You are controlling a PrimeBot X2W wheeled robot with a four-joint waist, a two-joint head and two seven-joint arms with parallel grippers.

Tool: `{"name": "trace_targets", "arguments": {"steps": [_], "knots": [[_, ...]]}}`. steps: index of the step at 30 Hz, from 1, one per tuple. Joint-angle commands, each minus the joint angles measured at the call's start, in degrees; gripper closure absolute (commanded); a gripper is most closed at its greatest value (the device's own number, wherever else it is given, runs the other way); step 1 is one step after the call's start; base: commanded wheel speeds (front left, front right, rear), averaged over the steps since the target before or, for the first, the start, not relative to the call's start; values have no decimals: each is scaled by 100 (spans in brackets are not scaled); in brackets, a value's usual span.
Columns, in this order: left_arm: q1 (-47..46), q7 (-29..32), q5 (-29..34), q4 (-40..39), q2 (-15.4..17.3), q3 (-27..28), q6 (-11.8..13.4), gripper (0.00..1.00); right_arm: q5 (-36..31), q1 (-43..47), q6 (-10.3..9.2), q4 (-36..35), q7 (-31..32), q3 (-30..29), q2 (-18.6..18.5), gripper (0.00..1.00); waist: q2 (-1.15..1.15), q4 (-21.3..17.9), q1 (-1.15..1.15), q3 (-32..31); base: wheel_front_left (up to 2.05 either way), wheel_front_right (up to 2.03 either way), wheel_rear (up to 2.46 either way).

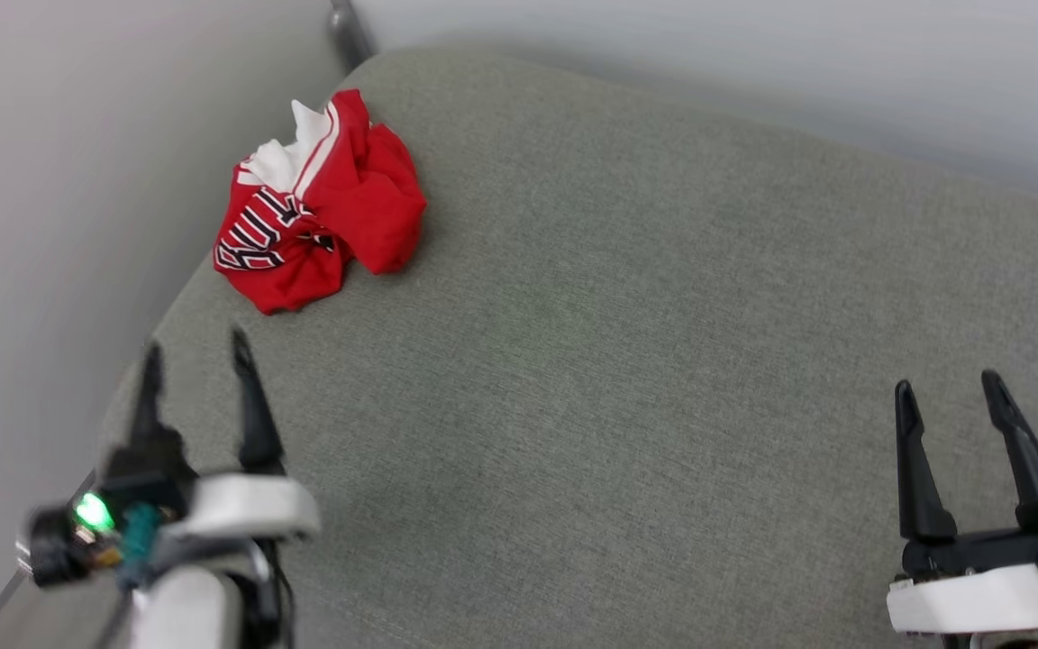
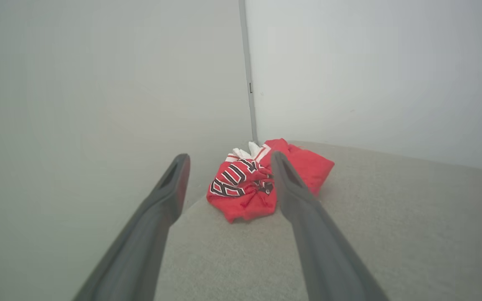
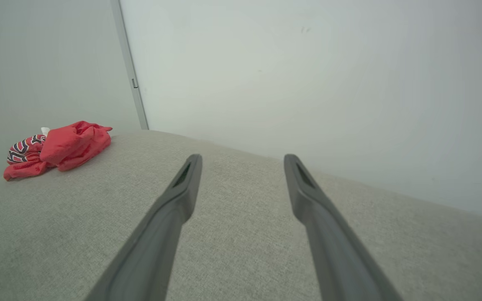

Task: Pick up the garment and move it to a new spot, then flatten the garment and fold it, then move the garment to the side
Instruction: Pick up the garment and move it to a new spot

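Head view puts the garment in the far left corner of the grey fabric surface, scrunched into a ball with nothing touching it. The left tool hangs just short of it, fingers spread wide and nothing between them. The right tool sits way off at near right, also spread and empty. For the pickup I'd go in with the left one, come down on the tallest fold and bite deep so it catches more than one loose layer. Being a wad, it barely has a long axis, maybe slightly near-left to far-right. The white sleeve bit pokes toward the far side, and the lettering faces near-left.
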Motion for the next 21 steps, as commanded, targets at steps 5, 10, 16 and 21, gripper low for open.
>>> {"name": "trace_targets", "arguments": {"steps": [5, 10, 16, 21], "knots": [[-961, -14, 94, 246, 495, 486, -346, 0, -157, -305, -4, -147, -13, 9, 6, 0, 0, -255, 0, 433, 0, 0, 0], [-2094, -14, 46, 770, 1191, 871, -740, 0, -315, -572, -4, -319, -12, -25, 6, 0, 0, -571, 0, 917, 0, 0, 0], [-3411, 717, -139, 1713, 2017, 980, -1258, 0, -430, -841, -4, -601, -12, -113, 6, 0, 0, -864, 0, 1495, 0, 0, 0], [-4249, 2208, -496, 2191, 2551, 853, -1779, 0, -490, -1038, -4, -832, -13, -148, 5, 0, 0, -1035, 0, 1943, 0, 0, 0]]}}
